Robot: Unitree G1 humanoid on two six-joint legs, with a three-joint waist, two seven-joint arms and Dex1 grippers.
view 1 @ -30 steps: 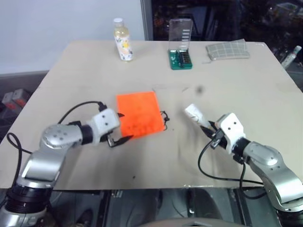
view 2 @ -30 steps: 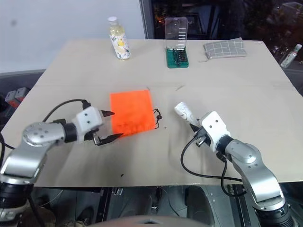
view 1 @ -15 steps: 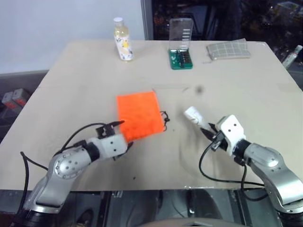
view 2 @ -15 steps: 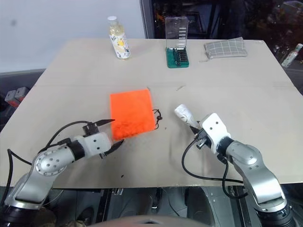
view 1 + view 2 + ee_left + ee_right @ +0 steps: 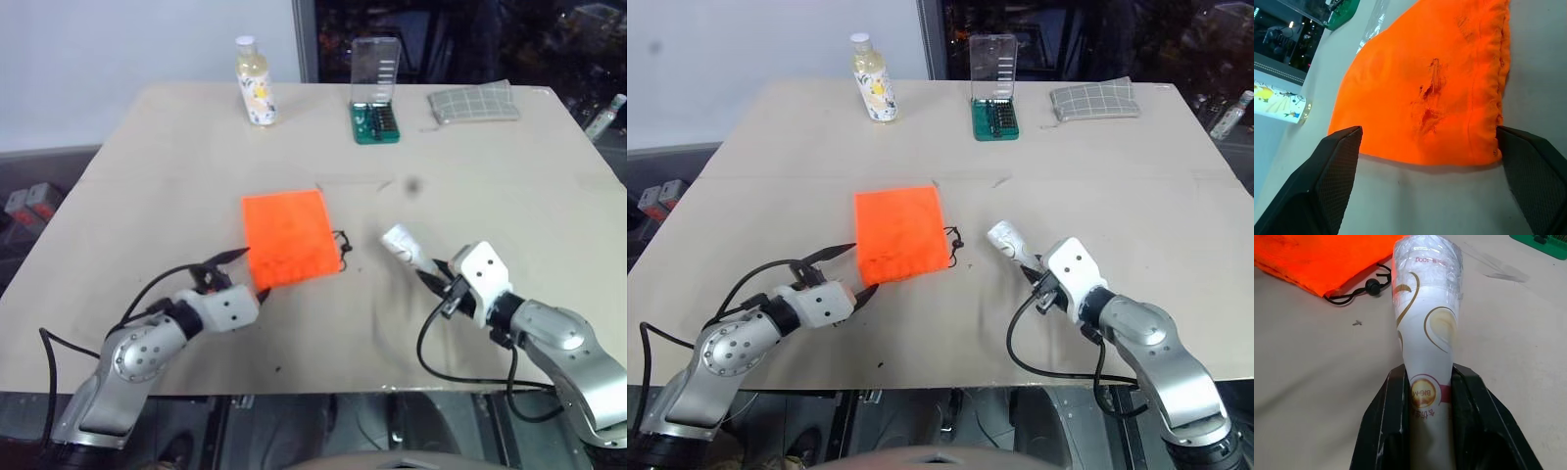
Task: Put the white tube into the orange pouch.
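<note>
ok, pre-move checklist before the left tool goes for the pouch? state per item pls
1. Right tool clamped on the white tube: ok, fingers pinch its flat end.
2. Left tool open: ok, fingers spread wide.
3. Left tool lined up with the orange pouch: ok, its near edge sits between the fingers.
4. Pouch mouth open: cannot tell, it lies flat.
5. Zipper cord free: ok, loose on the table beside the pouch.
6. Path between tube and pouch: ok, bare table.

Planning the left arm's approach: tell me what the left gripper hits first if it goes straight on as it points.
Likely the orange pouch: the left gripper stands open, its fingers flanking the pouch's near edge.
</note>
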